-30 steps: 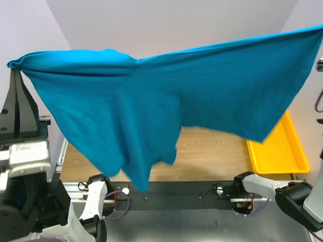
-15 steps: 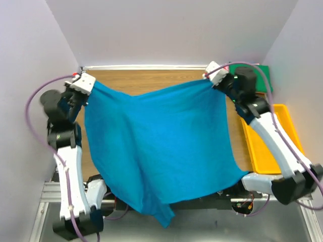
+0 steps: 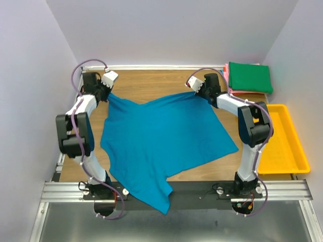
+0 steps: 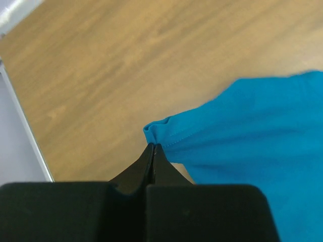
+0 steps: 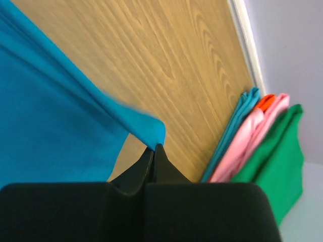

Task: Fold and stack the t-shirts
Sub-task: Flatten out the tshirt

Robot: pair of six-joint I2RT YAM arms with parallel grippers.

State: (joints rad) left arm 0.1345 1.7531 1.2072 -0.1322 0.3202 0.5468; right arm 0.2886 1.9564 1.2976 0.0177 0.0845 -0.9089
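A teal-blue t-shirt (image 3: 161, 138) lies spread over the wooden table, its near end hanging over the front rail. My left gripper (image 3: 107, 95) is shut on its far left corner (image 4: 157, 132), low over the table at the back left. My right gripper (image 3: 194, 92) is shut on its far right corner (image 5: 151, 130) at the back middle. A folded stack sits at the back right: a dark green t-shirt (image 3: 250, 77) on top, pink ones (image 5: 247, 141) and a teal one under it.
A yellow plastic tray (image 3: 291, 156) stands at the right edge of the table. The white back rail (image 3: 161, 66) and the walls close in behind both grippers. Bare wood (image 3: 222, 166) shows right of the shirt.
Both grippers carried the shirt from high in front of the camera down and back to the table's far side. The cloth now lies spread on the wood.
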